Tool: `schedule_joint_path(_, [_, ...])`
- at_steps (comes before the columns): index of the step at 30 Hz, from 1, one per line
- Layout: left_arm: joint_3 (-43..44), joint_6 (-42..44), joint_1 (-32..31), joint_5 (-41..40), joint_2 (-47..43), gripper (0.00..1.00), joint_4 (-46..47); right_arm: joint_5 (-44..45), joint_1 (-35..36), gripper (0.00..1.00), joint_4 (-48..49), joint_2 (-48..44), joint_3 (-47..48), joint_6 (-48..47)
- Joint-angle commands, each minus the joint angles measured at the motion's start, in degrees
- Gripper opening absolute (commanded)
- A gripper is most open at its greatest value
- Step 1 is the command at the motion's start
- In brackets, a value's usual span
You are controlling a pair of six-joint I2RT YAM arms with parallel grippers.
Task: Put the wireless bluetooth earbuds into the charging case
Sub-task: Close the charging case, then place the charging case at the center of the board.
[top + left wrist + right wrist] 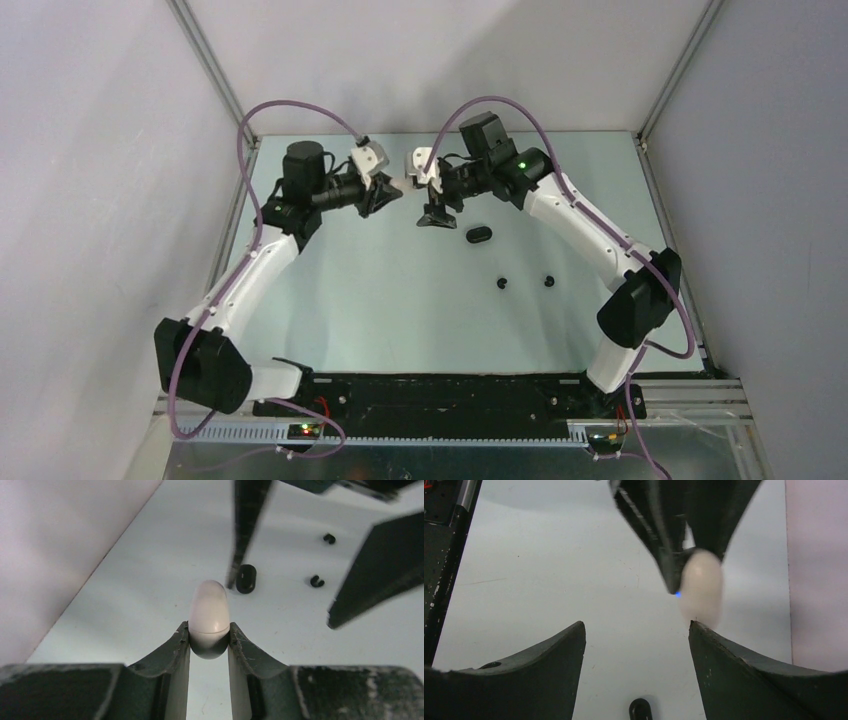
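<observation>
Here the left gripper (209, 630) clamps the white case (210, 605), its lower end shadowed; the right gripper (636, 627) gapes.

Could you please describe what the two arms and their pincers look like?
Both the left arm and right arm have white links with black joints, and a purple cable loops to each wrist. A green light glows on the right one. The left pincer and right pincer have dark, curved, tapering fingers.

the pill-shaped case (209, 615) is plain white, with a tiny blue glow. the second case (479, 235) and the loose earbuds (502, 283) are black. the table (400, 320) is pale mint, the cables (290, 104) purple.
</observation>
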Motion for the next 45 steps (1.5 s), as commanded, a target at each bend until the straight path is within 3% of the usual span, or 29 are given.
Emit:
schedule_joint_path(1, [1.71, -17.10, 2.13, -2.57, 1.13, 0.00, 12.02, 1.29, 0.80, 0.79, 0.63, -2.04, 0.09, -0.06])
schedule_joint_path(7, [0.78, -19.54, 2.50, -0.79, 1.16, 0.00, 14.51, 5.00, 0.00, 0.79, 4.21, -1.57, -0.63, 3.20])
schedule_joint_path(13, [-1.73, -22.87, 3.31, -4.25, 1.32, 0.00, 13.54, 1.66, -5.22, 0.79, 2.97, -2.98, -1.07, 6.71])
schedule_joint_path(17, [-0.41, -36.14, 4.67, -10.76, 7.03, 0.00, 5.39, 1.25, -8.42, 0.78, 1.19, -4.72, -5.17, 7.64])
schedule_joint_path(21, [1.25, -52.41, 9.62, -7.47, 16.57, 0.00, 1.61, 0.52, -12.75, 0.78, 0.37, -5.79, -10.84, 5.97])
schedule_joint_path(23, [0.86, -56.41, 11.95, -6.74, 19.76, 0.00, 1.53, 1.86, -14.21, 0.77, -2.98, -4.61, -10.91, 3.69])
schedule_joint_path(28, [-0.66, -57.71, 14.44, -7.27, 24.13, 0.00, 1.62, 6.12, -15.82, 0.70, -11.69, 0.47, -9.87, -6.74])
schedule_joint_path(36, [-3.09, -58.94, 15.43, -9.77, 29.27, 0.11, 1.43, 13.54, -15.17, 0.67, -13.32, 11.31, -7.29, -20.03])
schedule_joint_path(41, [-2.90, -59.09, 15.76, -11.50, 31.89, 0.14, 1.39, 17.69, -15.05, 0.67, -13.17, 17.23, -3.25, -21.67])
schedule_joint_path(45, [-2.89, -59.29, 15.84, -12.91, 32.82, 0.27, 1.07, 19.22, -15.11, 0.67, -10.72, 18.89, -3.20, -22.36])
